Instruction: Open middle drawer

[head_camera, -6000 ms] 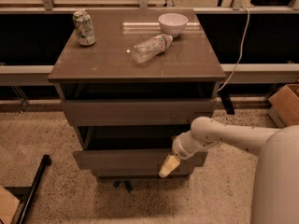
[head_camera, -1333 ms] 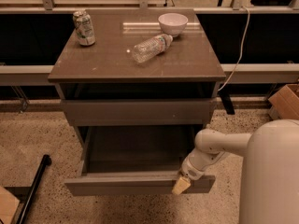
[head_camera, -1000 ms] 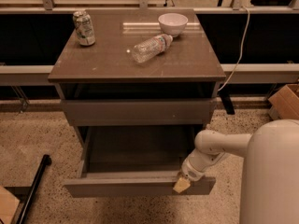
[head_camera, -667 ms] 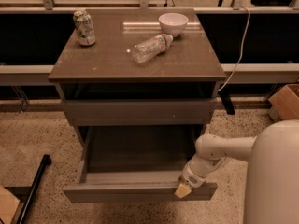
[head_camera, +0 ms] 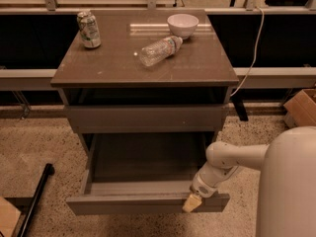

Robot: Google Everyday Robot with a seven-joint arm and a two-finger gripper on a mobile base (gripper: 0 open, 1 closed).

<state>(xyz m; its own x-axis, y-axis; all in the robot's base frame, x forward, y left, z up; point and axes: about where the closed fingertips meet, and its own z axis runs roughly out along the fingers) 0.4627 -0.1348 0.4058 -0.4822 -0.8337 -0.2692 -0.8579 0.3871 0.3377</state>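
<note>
Your tan-tipped pincer [head_camera: 192, 203], on its white arm, sits at the top edge of the wide grey-brown middle drawer [head_camera: 143, 204], near the right end of its flat front panel; you cannot tell whether it is wide or narrow. The drawer stands far out of the cabinet, long axis left to right across you. Any further pull runs straight toward you over speckled floor [head_camera: 39, 142], with a black bar [head_camera: 37, 194] low left, apart from the panel. Beyond, the upper drawer front [head_camera: 145, 118] is closed; the brown counter [head_camera: 123, 65] carries a green-and-white can [head_camera: 89, 29], a clear plastic bottle [head_camera: 159, 51] on its side and a white bowl [head_camera: 182, 24]
</note>
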